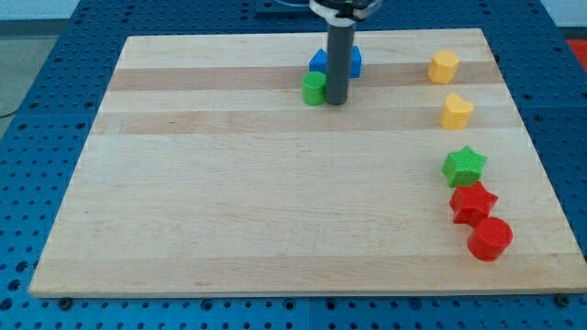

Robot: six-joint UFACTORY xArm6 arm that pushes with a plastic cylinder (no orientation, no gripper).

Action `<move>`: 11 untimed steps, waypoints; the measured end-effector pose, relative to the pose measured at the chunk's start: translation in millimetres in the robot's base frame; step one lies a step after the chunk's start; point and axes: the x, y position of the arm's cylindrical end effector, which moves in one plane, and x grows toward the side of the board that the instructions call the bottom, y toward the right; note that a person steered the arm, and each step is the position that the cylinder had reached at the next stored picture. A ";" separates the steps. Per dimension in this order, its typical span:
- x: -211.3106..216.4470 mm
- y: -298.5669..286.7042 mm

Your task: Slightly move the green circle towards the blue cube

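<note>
Tip (336, 101) down just right of green circle (314, 89), blue cube (323, 61) directly behind, partly hidden by rod. No gripper (bare rod, nothing held). Yellow blocks (444, 67), green star (464, 166), red blocks (473, 202) well apart at right.

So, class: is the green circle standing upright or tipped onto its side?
Upright: the green circle shows its flat round top, resting on the board beside my tip.

My tip (336, 101) touches the green circle (315, 89) beside the blue cube (323, 61).

Two yellow blocks (443, 66) (456, 111) sit at two o'clock; green star (464, 165), red star (472, 202), red circle (490, 239) at four o'clock on the wooden board (229, 211)
</note>
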 end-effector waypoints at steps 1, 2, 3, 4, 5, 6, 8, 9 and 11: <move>-1.9 -22.0; -2.0 -42.3; -4.3 -54.0; -4.3 -64.1; -4.3 -77.0; -4.4 -96.2; -8.7 -86.8; -14.0 -87.2; -24.1 -89.0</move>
